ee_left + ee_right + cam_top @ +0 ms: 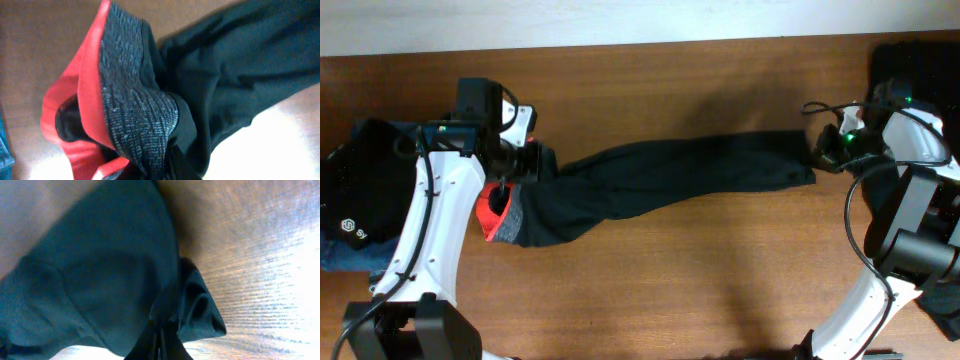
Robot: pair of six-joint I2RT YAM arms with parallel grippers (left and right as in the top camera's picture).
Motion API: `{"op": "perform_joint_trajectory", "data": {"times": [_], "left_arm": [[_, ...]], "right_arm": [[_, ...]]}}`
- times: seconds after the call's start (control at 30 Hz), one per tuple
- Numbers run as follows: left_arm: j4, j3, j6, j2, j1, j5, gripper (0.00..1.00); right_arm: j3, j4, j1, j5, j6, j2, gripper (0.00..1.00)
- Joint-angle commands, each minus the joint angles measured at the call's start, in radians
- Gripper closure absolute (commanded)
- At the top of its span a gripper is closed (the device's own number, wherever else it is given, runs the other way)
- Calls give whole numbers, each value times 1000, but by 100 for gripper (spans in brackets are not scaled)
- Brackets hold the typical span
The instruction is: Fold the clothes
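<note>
The black trousers (680, 175) were laid out lengthwise between the two hands, long axis running from one to the other. The waistband (125, 100) end was pinched in the left gripper (517, 163), the hem end clamped in the right gripper (818, 152).

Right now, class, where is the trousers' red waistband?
Overhead view: the waistband is at left, held above the table in the left tool; the trousers stretch right to the right tool.
</note>
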Motion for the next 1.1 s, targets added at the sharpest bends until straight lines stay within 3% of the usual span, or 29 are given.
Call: {"op": "perform_joint_trajectory", "data": {"times": [0.0,0.07,0.17,0.23,0.37,0.5,0.63,0.93,1.07], "left_arm": [[163,2,-9,1,-3,-12,99],[326,11,-2,1,-3,-27,99],[452,48,-2,1,-2,-41,99],[428,97,-2,1,-2,-41,99],[181,197,-2,-7,-2,-33,100],[-96,227,-2,-11,-2,19,99],[-278,227,-1,-7,-2,20,99],[-254,227,-2,-8,-2,-4,100],[-178,227,-2,-8,-2,-4,100]], "right_arm": [[163,5,-3,-105,-56,-20,96],[286,-5,-3,-169,-73,-28,96],[482,-63,-3,-224,-78,-31,96],[614,-153,-3,-222,-105,-31,96],[784,-414,-3,-143,-155,-31,96],[803,-652,-3,53,-155,-30,96],[753,-704,-5,170,-151,-40,96],[751,-700,-3,164,-151,-40,96],[751,-610,7,156,-151,-40,96]]}}
